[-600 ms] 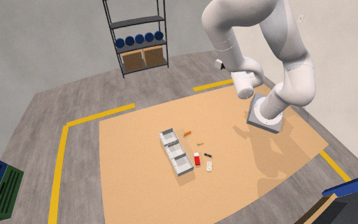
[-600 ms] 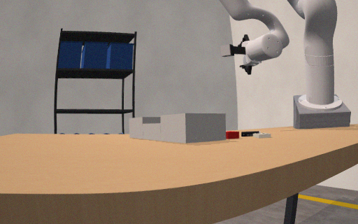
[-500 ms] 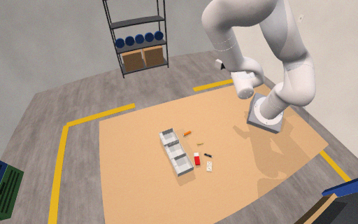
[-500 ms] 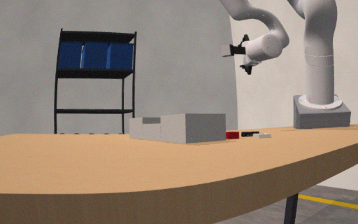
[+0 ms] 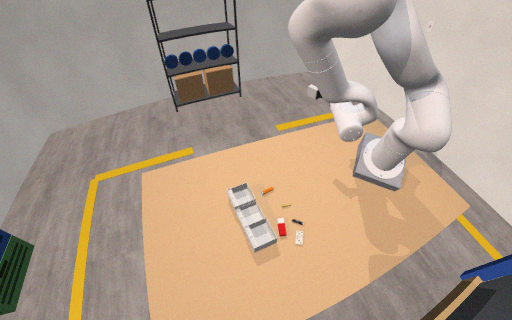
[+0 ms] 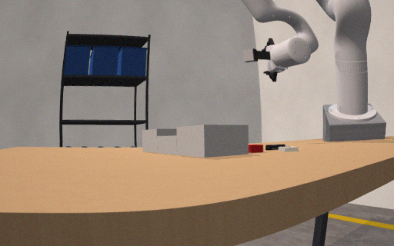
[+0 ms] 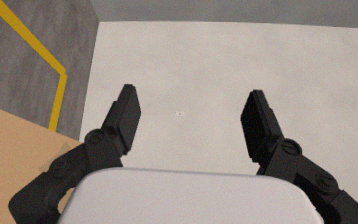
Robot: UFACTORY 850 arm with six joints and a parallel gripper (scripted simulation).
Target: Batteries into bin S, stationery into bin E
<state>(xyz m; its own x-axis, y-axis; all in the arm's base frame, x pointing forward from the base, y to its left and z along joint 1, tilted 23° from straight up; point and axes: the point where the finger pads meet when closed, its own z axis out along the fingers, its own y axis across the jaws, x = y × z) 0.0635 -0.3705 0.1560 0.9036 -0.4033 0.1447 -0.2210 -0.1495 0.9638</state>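
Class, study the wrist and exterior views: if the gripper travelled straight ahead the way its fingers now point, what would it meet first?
Most likely the pale wall. The gripper is open and empty, high above the table, and nothing shows between its fingers except that wall. How far away the wall is cannot be judged.

Bin [image 5: 251,216] letters and the small yellowish item [image 5: 286,205] are unreadable.

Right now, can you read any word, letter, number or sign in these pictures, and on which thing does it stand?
No text can be read in any view.
Row of grey bins: the marks inside are too small and blurred to read.
White flat item: only dark dots, unreadable.
Brown boxes on the shelf rack: no label visible.
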